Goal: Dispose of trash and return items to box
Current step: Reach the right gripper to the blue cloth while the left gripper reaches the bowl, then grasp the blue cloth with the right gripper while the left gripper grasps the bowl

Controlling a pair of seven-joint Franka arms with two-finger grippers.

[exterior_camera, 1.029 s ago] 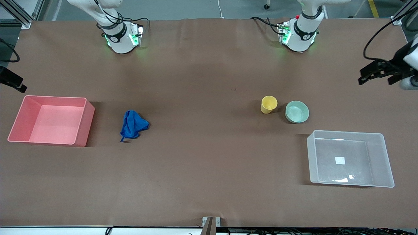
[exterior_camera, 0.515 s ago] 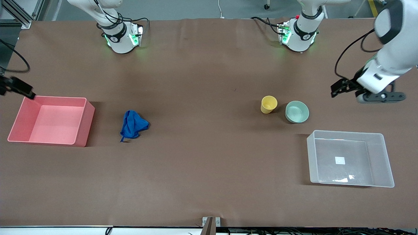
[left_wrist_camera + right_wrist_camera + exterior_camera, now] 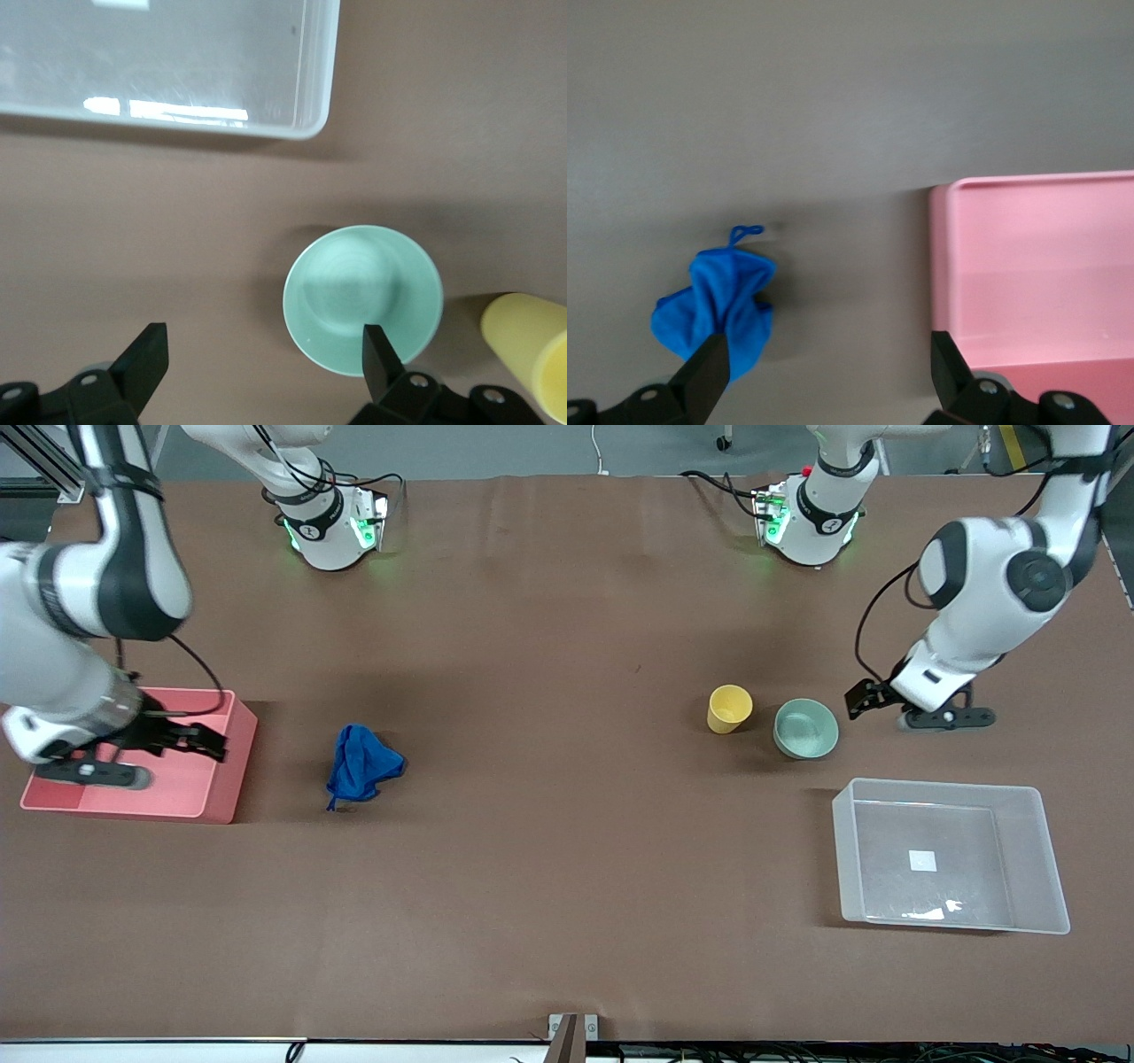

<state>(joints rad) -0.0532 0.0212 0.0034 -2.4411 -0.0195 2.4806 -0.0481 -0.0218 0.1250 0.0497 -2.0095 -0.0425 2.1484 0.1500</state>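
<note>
The blue cloth wad [image 3: 361, 766] lies on the table beside the pink bin [image 3: 226, 784]; it also shows in the right wrist view [image 3: 718, 314]. My right gripper [image 3: 202, 742] is open and empty over the bin's edge that faces the cloth [image 3: 828, 350]. The yellow cup [image 3: 729, 708] and the mint bowl [image 3: 806, 728] stand side by side. The clear box [image 3: 939, 785] sits nearer to the front camera than the bowl. My left gripper [image 3: 864, 698] is open and empty over the table beside the bowl [image 3: 363, 292], with one finger over the bowl's rim. The cup [image 3: 527, 350] and the box [image 3: 323, 88] also show there.
The pink bin [image 3: 1036, 266] stands at the right arm's end of the table, partly covered by the right arm. The brown table [image 3: 567, 868] stretches between the cloth and the cup.
Both arms have swung in from the table's ends. The left gripper has come down beside the bowl. The right gripper has moved over the pink bin toward the cloth.
</note>
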